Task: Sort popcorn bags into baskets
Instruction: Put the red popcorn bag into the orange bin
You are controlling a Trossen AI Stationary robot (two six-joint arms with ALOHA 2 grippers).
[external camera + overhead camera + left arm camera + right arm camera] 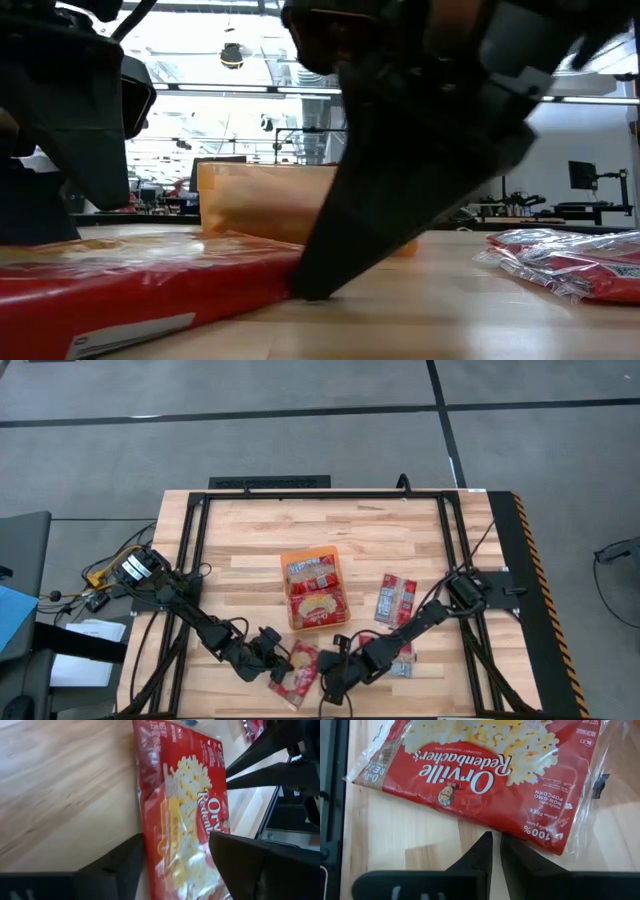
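Note:
A red popcorn bag point(300, 672) lies flat, picture side up, near the table's front edge between my two grippers. My left gripper point(275, 658) is open, with a finger on either side of the bag's one end point(185, 810). My right gripper point(330, 680) is slightly open, its fingertips point(487, 837) down at the bag's long edge. The orange basket point(284, 575) stands at mid-table with two popcorn bags point(314, 592) lying in it. My left gripper stands astride the bag's end, one finger point(125, 865) by its long edge and the other over its face; I cannot tell whether either touches it. My right gripper comes slanting down from the table's right. Its slightly parted fingertips point(305, 285) rest on the table against the bag's long edge point(520, 835), and the bag lies flat.
Another popcorn bag point(396, 600) lies to the right of the basket. One more point(403, 662) lies partly under my right arm. Black frame rails run along the table's left, right and far sides.

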